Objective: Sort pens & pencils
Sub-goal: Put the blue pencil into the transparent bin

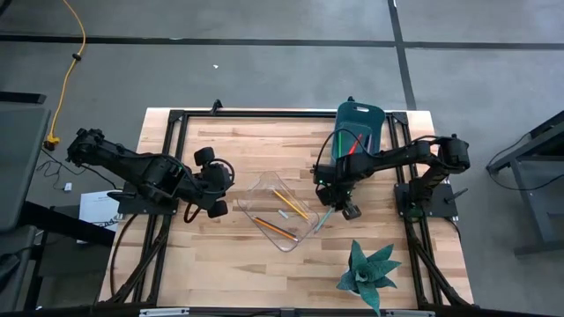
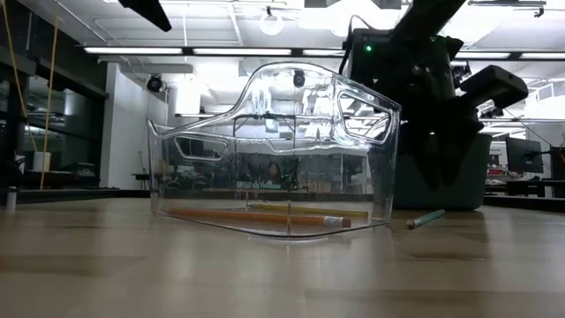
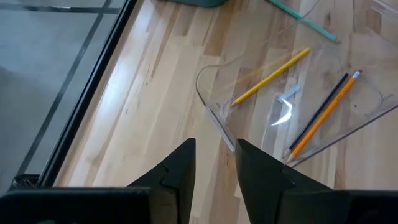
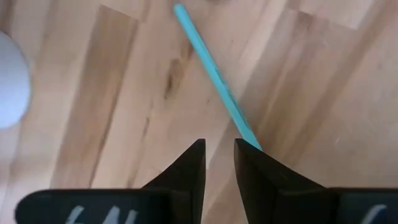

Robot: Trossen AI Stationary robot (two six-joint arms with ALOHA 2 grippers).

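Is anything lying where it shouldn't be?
Yes. One teal pencil lies alone on the bare table, just outside the clear bin. The orange pencils are inside that bin. The right gripper is right over the teal pencil. The clear bin also sits crooked to the table's edges.

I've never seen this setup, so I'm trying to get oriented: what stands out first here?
A clear plastic bin sits mid-table holding yellow-orange pencils. Just to its right, the right gripper hangs over a teal-blue pencil lying on the bare wood. A dark green bin with red and green pens stands at the far edge, and the left gripper waits left of the clear bin.
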